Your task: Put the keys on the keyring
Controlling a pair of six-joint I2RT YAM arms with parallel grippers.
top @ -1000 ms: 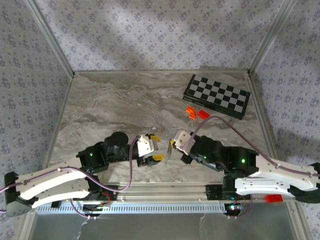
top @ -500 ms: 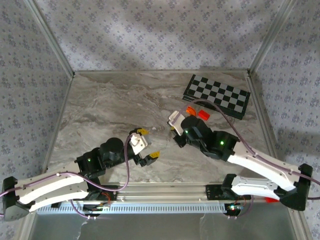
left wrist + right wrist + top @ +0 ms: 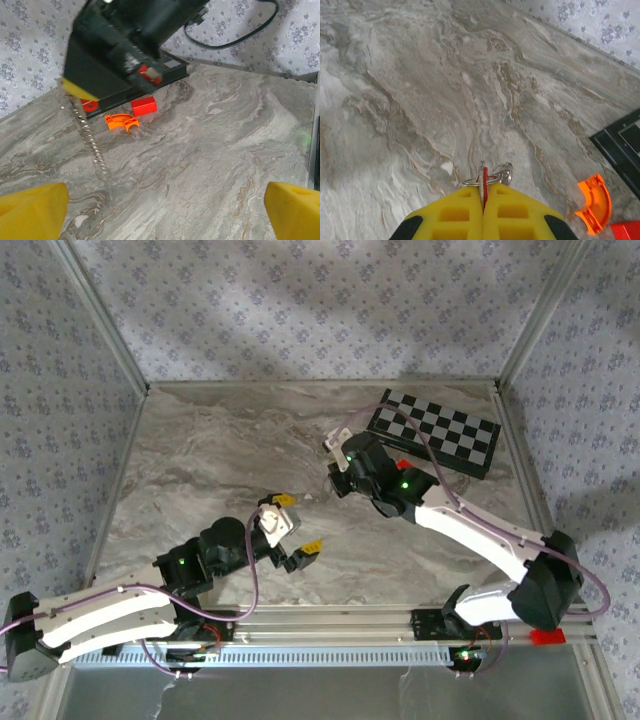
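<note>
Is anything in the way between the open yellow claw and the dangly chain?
No, nothing visible. The keyring dangles from the right gripper, which is shut on the keys. Just bare table lies between it and the open left gripper. The orange pieces sit farther back.

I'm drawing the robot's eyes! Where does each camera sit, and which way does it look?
Top: high behind, looking down at the marble table; left arm, right arm show.
Left wrist: on the left arm, looking across the table; open left claw shows.
Right wrist: looking down; shut right claw pinches the red-tagged key.
Both wrist views share the orange curved piece.
</note>
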